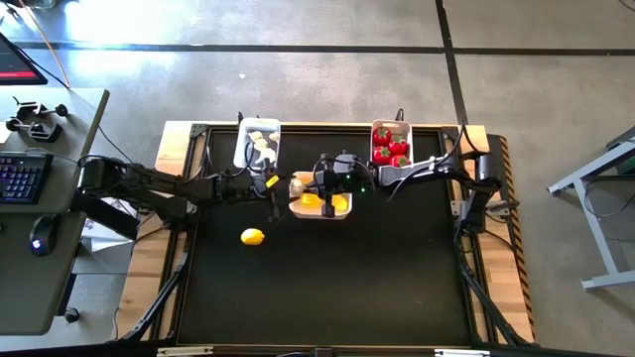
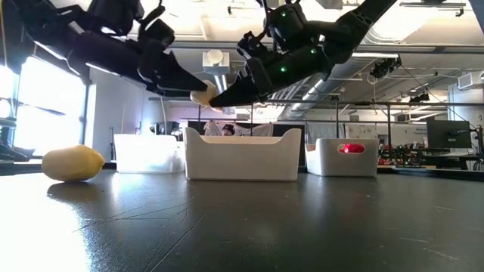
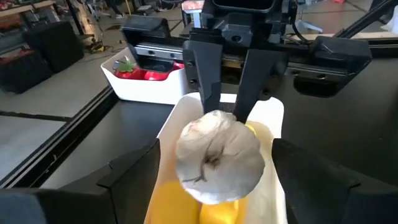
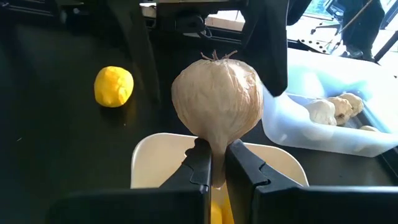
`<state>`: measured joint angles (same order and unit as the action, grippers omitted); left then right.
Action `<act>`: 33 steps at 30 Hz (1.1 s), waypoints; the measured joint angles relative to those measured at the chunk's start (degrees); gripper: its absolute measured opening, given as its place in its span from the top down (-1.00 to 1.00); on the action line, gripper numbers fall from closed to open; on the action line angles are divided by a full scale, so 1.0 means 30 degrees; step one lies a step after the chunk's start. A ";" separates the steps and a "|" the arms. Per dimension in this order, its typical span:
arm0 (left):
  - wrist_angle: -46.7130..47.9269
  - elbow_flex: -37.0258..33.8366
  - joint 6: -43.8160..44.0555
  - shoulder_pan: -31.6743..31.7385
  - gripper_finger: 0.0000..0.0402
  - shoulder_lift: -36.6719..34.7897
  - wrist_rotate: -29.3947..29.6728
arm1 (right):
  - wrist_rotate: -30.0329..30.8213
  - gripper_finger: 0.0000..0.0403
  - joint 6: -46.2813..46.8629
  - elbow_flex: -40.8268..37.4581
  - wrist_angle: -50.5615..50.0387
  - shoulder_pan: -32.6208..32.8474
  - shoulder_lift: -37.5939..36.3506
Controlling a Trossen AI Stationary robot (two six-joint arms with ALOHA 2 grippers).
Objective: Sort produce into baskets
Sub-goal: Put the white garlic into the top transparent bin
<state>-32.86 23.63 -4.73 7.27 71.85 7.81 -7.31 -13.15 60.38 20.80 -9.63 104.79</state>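
Handover of a garlic bulb (image 4: pixel 216 107) above the middle bin (image 1: pixel 319 206) near the table's (image 1: pixel 327 288) back edge: pinched by its stem in the right gripper (image 4: pixel 212 165), flanked by the spread left gripper (image 3: pixel 211 168). Next, probably, closing the left fingers, releasing the right, carrying to the back-left bin (image 1: pixel 257 144) holding garlic. Lemons in the middle bin, red fruit in the back-right bin (image 1: pixel 390 145), one lemon (image 1: pixel 253 236) loose toward the left edge.

Keyboard (image 1: pixel 20 177) (mouse (image 1: pixel 39 236) beside)

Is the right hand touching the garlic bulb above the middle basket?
Touching. The right wrist view shows the right hand pinching the stem of the garlic bulb between its fingertips.
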 joint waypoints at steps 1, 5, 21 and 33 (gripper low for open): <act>0.0000 0.0106 -0.0076 -0.0004 -0.48 0.0174 -0.0156 | 0.0000 0.95 -0.0005 0.0000 -0.0002 0.0000 0.0000; 0.0007 0.0403 -0.0271 -0.0131 -0.48 0.0635 -0.0784 | -0.0003 0.95 -0.0146 0.0000 -0.0019 0.0015 0.0000; -0.0010 0.0419 -0.0303 -0.0102 -0.03 0.0571 -0.0798 | 0.0000 0.84 -0.0415 0.0000 -0.0130 0.0017 0.0022; 0.0361 0.0419 -0.0579 -0.0036 0.25 0.0298 -0.0851 | 0.1016 0.40 -0.0289 0.0000 -0.0186 0.0029 0.0022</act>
<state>-31.78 24.88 -6.46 7.16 72.74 5.26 -4.26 -14.01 60.38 20.24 -9.54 104.86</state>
